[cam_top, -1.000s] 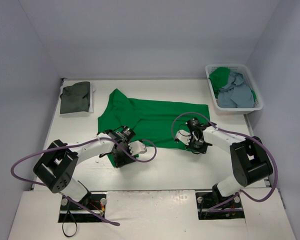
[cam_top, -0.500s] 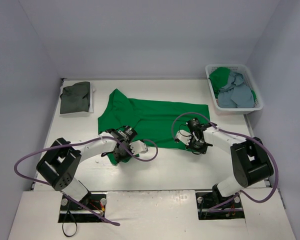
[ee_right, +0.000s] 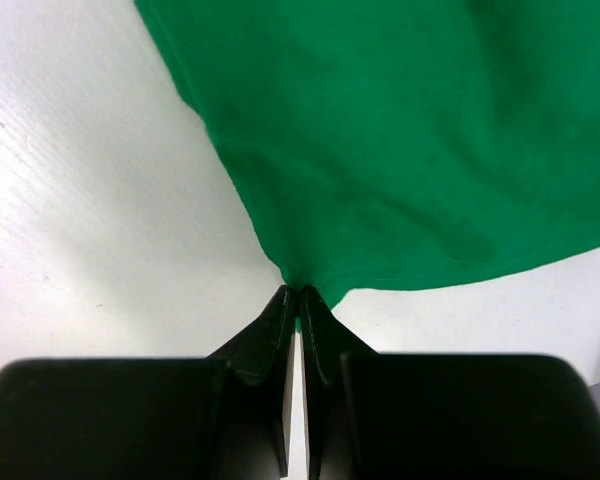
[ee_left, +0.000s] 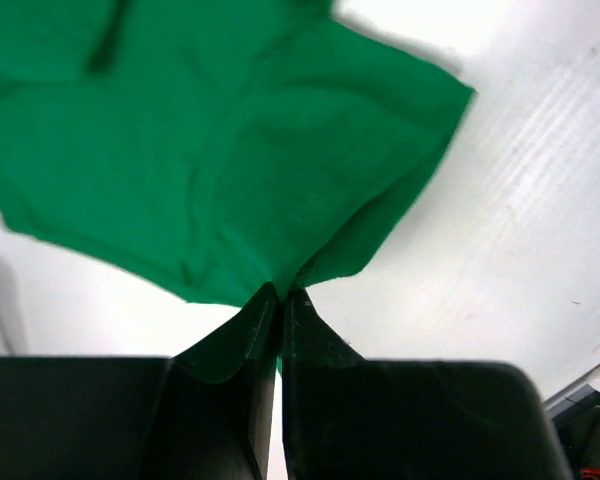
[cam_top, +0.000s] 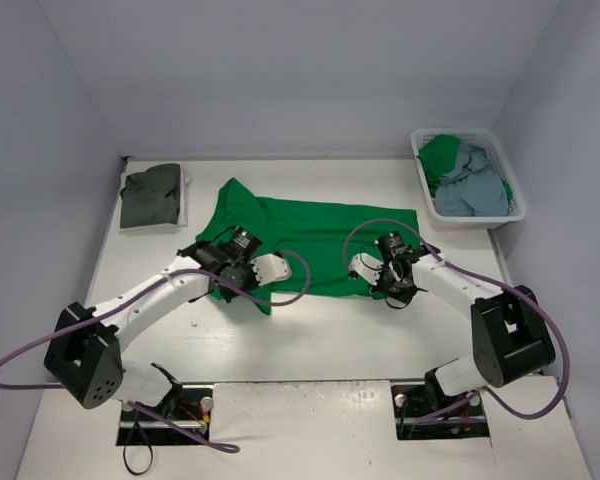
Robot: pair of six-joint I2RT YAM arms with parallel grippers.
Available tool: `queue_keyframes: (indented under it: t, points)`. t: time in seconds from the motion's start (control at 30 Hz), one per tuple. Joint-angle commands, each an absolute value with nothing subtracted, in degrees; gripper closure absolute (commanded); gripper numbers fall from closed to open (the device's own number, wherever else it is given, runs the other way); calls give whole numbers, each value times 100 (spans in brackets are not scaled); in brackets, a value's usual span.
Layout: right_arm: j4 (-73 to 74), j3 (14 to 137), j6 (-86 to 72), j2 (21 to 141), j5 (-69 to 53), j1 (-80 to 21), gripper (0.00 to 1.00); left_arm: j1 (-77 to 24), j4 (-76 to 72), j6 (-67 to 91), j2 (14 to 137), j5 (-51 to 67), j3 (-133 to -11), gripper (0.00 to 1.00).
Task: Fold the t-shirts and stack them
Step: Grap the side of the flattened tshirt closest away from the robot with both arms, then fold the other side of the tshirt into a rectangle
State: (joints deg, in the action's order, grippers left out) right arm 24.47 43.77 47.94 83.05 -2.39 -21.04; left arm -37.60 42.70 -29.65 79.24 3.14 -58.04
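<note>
The green t-shirt [cam_top: 320,235] lies on the table [cam_top: 330,345], its long axis left to right. The left gripper [ee_left: 280,294] and the right gripper [ee_right: 298,292] each pinch its near edge, probably at the corners; the cloth extends to the far side.

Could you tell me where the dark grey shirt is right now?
In the top view, the dark grey shirt lies at the table's far left corner, apart from the green shirt spread to its right.

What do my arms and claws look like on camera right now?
Left arm and right arm: white links, black joint housings, each trailing a looping purple cable. Left claw and right claw: black, wedge-shaped fingers tapering to thin tips.
</note>
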Motion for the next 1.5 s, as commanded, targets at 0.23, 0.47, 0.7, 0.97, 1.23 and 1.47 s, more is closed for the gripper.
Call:
queue_keyframes:
  t: [0.23, 0.47, 0.7, 0.97, 1.23, 1.47]
  points:
    - [2522, 5088, 5229, 8288, -299, -1697, 100, -3323, 4544, -3357, 7761, 97, -6372, 100]
    - [2522, 5668, 5685, 8674, -404, -1012, 100, -2945, 4044, -3401, 8138, -86, -6626, 100]
    - [2514, 6134, 5783, 9254, -597, -782, 100, -2628, 3586, -3358, 8534, -228, -7022, 100]
    - [2496, 6530, 5836, 9790, -756, -677, 100, -2277, 3270, -3287, 9148, -193, -7760, 100]
    - [2487, 7136, 5845, 10186, -773, -440, 100, -2030, 2936, -3103, 9755, -202, -8375, 100]
    - [2479, 7532, 5818, 10529, -791, -308, 100, -2021, 2795, -3120, 10204, -290, -8832, 100]
